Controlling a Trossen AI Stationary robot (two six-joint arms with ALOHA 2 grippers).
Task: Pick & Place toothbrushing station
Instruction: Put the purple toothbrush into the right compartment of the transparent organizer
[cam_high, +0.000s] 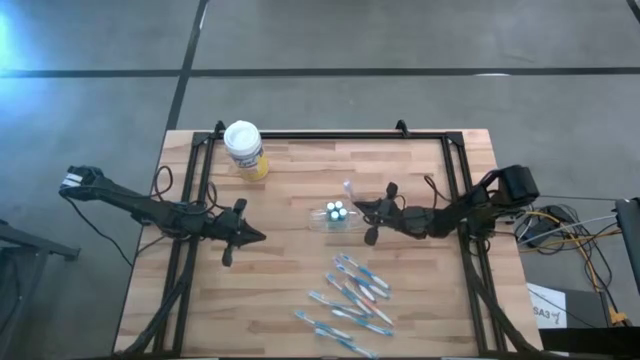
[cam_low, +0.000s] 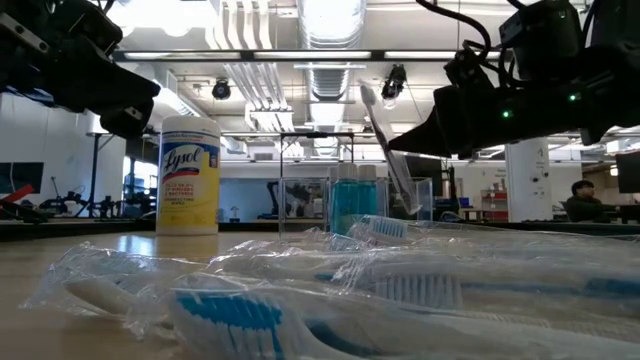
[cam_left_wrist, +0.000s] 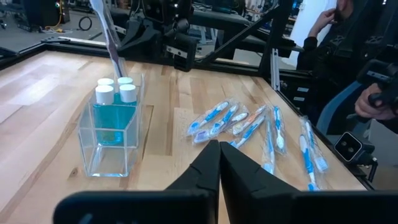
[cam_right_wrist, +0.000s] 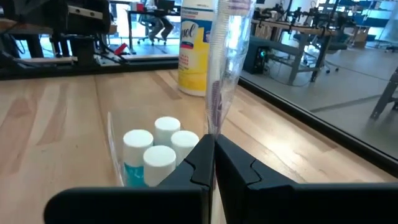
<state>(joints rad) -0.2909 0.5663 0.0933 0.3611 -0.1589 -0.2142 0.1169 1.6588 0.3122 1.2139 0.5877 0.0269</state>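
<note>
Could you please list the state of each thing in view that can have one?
Right gripper: shut on a wrapped toothbrush, held upright over the clear holder.
Left gripper: shut, empty, away from the holder.
Clear holder: upright, four capped tubes standing inside.
Loose toothbrushes: wrapped, lying flat on the table.
Lysol canister: upright, lid shut.

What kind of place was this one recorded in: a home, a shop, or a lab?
Most likely a robotics lab or workshop. Exposed ceiling ducts run overhead, further workbenches stand across an open concrete floor, and a person sits at a desk behind the wooden table.
</note>
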